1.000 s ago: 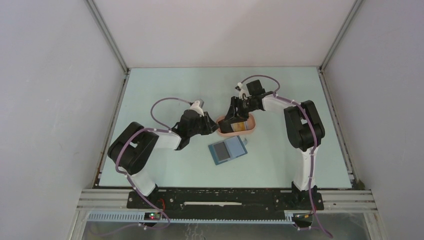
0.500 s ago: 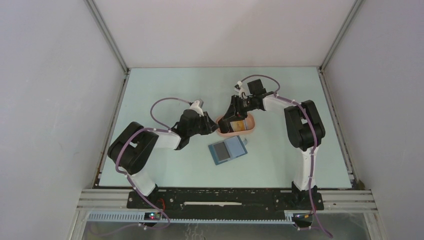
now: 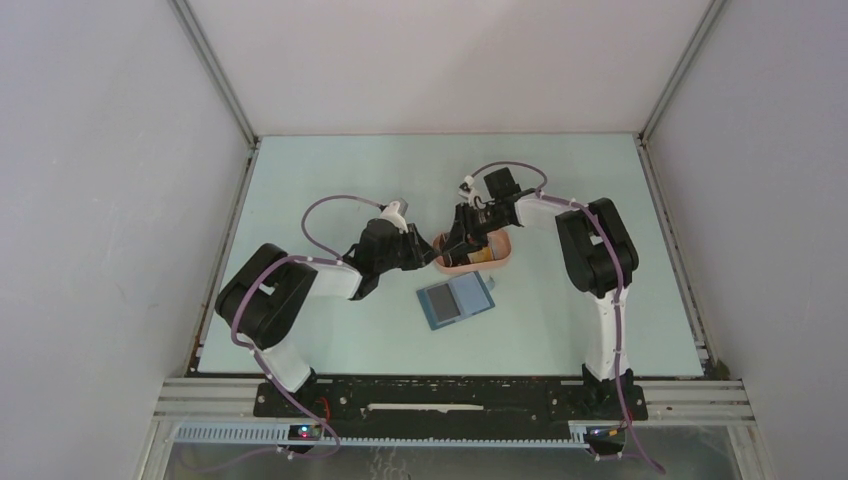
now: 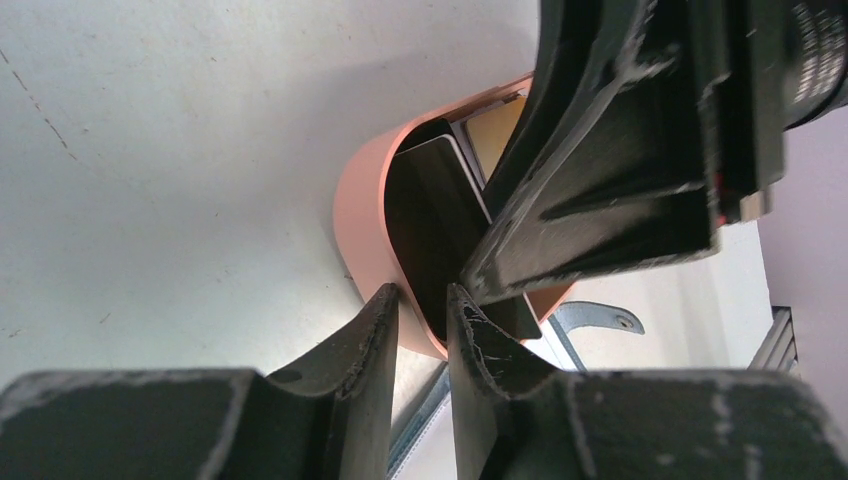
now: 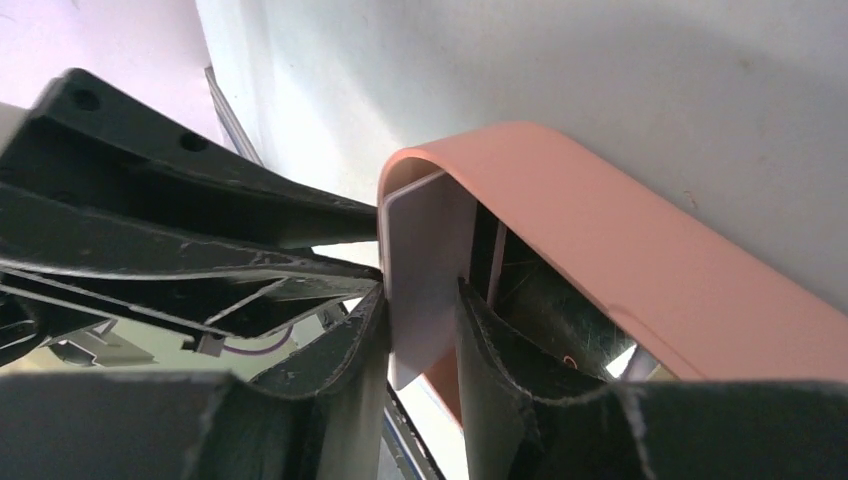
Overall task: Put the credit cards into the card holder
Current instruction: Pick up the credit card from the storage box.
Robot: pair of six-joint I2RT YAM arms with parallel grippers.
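Precariously, the right tool (image 5: pixel 420 292) straddles a pale card (image 5: pixel 425 230) on edge while the left tool (image 4: pixel 423 295) pinches the tray (image 4: pixel 360 210) wall — lifting could let the card slip or snag.

The card holder (image 3: pixel 457 300) is blue and lies open and flat, just beside the pink tray (image 3: pixel 508 250), on its near side. A pale card (image 5: pixel 425 250) stands on edge at the tray's left end, between the right gripper's (image 5: pixel 421 292) jaws. An orange card (image 3: pixel 486 252) lies inside the tray.
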